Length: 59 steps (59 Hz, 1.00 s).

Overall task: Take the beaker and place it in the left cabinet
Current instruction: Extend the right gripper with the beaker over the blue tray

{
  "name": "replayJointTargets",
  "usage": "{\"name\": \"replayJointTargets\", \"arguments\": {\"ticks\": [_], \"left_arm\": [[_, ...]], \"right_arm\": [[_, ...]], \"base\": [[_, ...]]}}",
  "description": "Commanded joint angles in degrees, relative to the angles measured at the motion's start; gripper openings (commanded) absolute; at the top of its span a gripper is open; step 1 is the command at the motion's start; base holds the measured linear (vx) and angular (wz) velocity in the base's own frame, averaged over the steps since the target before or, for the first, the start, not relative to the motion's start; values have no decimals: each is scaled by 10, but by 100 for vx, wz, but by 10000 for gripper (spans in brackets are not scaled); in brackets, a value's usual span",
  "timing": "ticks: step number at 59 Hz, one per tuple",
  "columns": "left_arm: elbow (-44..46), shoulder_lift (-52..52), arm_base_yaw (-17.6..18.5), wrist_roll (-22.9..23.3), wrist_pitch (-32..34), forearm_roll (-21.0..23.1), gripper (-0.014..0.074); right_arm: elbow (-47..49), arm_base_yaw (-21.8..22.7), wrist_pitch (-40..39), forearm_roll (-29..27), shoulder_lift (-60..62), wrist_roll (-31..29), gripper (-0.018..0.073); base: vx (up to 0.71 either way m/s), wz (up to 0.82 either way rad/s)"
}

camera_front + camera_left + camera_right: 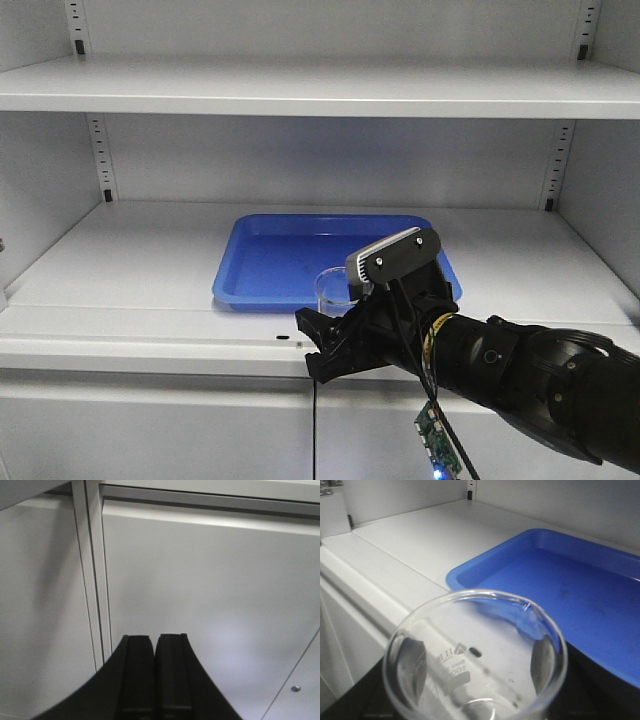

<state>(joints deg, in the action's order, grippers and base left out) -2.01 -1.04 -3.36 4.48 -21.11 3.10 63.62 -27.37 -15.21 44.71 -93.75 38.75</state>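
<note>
Beaker [475, 655], clamped in our right gripper [330, 345]; left gripper [155, 680] pressed together, empty.
We risk clipping the blue tray [290, 250] at 12 o'clock, jarring the glass loose.

Soft, cool, even light fills the cabinet [300, 95], shadows faint. The left wrist view is grainy, its gripper [154, 642] a black blur at 6 o'clock; in the right wrist view the near beaker [450, 665] rim glints, unfocused.

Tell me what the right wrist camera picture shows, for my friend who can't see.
A clear glass beaker fills the bottom of the picture, held by the right gripper, whose dark fingers show through the glass on both sides. Behind it, a blue tray sits on the white cabinet shelf.
</note>
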Motion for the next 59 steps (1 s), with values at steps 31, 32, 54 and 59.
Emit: {"name": "replayJointTargets", "arguments": {"ticks": [31,32,54,59], "left_arm": [[11,-5,2,1,46,4,-6],[11,-5,2,1,46,4,-6],[11,-5,2,1,46,4,-6],[11,-5,2,1,46,4,-6]], "right_arm": [[17,0,-35,-4,27,2,236],[17,0,-35,-4,27,2,236],[17,0,-35,-4,27,2,236],[17,0,-35,-4,27,2,236]], "base": [[15,0],[12,0],[11,-2],[8,-2]]}}
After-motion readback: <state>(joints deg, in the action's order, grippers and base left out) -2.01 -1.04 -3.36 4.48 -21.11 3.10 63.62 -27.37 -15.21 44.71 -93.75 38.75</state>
